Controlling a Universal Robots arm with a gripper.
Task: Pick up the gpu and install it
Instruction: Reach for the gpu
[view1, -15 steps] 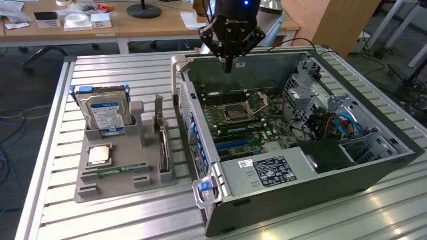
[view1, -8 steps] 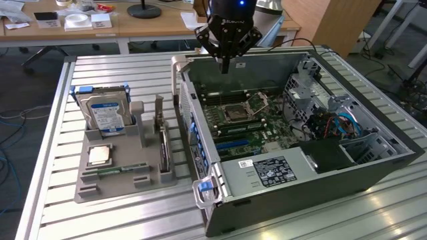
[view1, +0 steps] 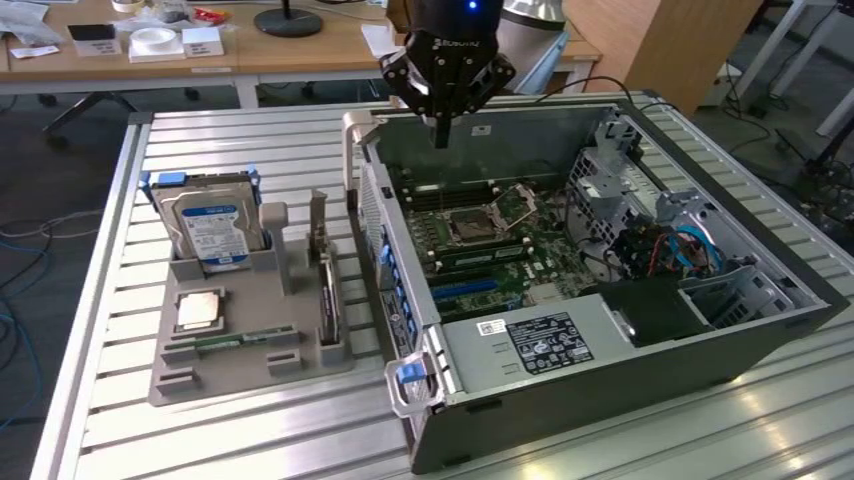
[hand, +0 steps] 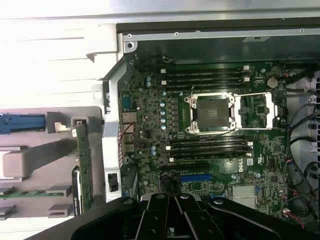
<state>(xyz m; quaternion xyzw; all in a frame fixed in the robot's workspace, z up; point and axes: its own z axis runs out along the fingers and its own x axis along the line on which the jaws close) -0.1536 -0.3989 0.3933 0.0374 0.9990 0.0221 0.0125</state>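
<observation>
Your black gripper (view1: 441, 132) hangs above the dark-grey computer case (view1: 601, 410), jaws pinched together on nothing. The gpu, a thin dark card with a silvery bracket (view1: 326, 290), stands on edge in the grey parts tray (view1: 240, 375), just beside the case wall. Going down for it, you could clip that wall. The exterior view shows the card's height, while the wrist view looks straight down its green edge (hand: 84, 160).

Exterior view angles down, wrist view straight down; both share the motherboard (view1: 527, 255).
</observation>
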